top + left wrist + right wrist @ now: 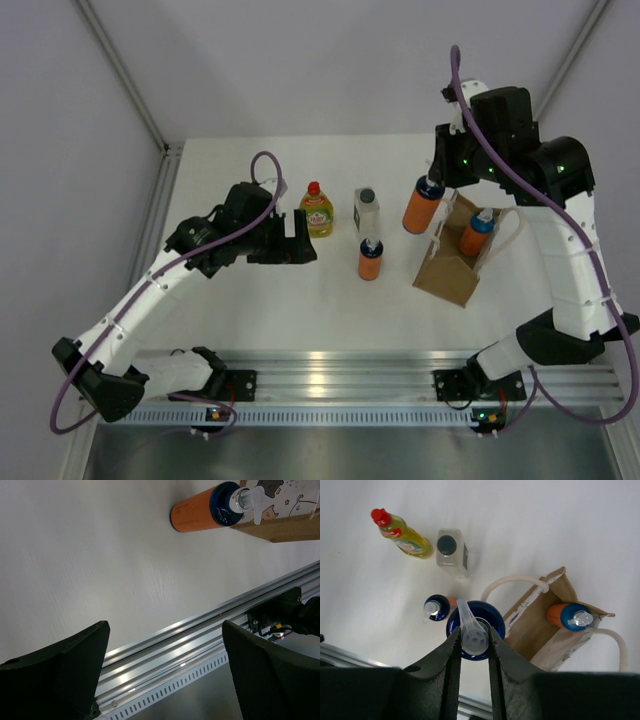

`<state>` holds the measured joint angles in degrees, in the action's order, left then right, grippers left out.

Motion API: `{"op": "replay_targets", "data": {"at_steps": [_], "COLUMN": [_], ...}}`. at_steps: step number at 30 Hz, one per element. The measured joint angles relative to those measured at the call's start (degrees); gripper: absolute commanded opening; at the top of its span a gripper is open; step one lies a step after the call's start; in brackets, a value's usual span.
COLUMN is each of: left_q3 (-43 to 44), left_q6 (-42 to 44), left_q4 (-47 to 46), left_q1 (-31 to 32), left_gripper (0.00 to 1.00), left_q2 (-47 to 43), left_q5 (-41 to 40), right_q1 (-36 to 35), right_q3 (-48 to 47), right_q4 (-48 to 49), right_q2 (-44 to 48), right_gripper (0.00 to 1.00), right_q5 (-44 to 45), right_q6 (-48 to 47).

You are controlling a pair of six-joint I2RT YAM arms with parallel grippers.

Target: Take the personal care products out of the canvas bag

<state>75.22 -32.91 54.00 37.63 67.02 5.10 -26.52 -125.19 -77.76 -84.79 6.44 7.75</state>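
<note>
White counter [250, 300] carries tan bag [448, 275], upright at right, one orange bottle [476, 235] standing inside it. Right tool [473, 637] pinches second orange bottle [422, 205] by its blue top, aloft just left of bag. Third orange bottle [370, 260], yellow bottle [317, 212] and whitish bottle [367, 210] stand on counter; left tool [303, 238] spread, empty, beside yellow bottle.

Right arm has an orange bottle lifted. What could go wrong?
The right gripper pinches the held orange bottle only by its pump top, so it could slip or swing.
The standing orange bottle is close by; a set-down there may topple it.
The white handle of the canvas bag loops beside the held bottle and could snag.
</note>
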Motion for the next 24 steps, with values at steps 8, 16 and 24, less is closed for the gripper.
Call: {"op": "replay_targets", "data": {"at_steps": [8, 16, 24], "left_q3": [-0.9, -0.9, -2.36], "left_q6": [-0.9, -1.73, -2.34], "left_q4": [-0.04, -0.02, -0.02], "left_q1": [0.0, 0.0, 0.0], "left_gripper": [0.98, 0.98, 0.98], "left_q2": [0.0, -0.37, -1.88], "left_q5": [-1.84, -3.37, -3.56], "right_q1": [-7.37, -15.13, -21.14], "right_q3": [-5.03, -5.14, -4.57], "right_q4": [0.22, 2.1, 6.91], "right_q2": [-4.22, -8.76, -13.77], "right_gripper": [0.0, 0.0, 0.0], "right_q5": [0.52, 1.51, 3.56], "right_q6": [2.4, 3.93, 3.87]}}
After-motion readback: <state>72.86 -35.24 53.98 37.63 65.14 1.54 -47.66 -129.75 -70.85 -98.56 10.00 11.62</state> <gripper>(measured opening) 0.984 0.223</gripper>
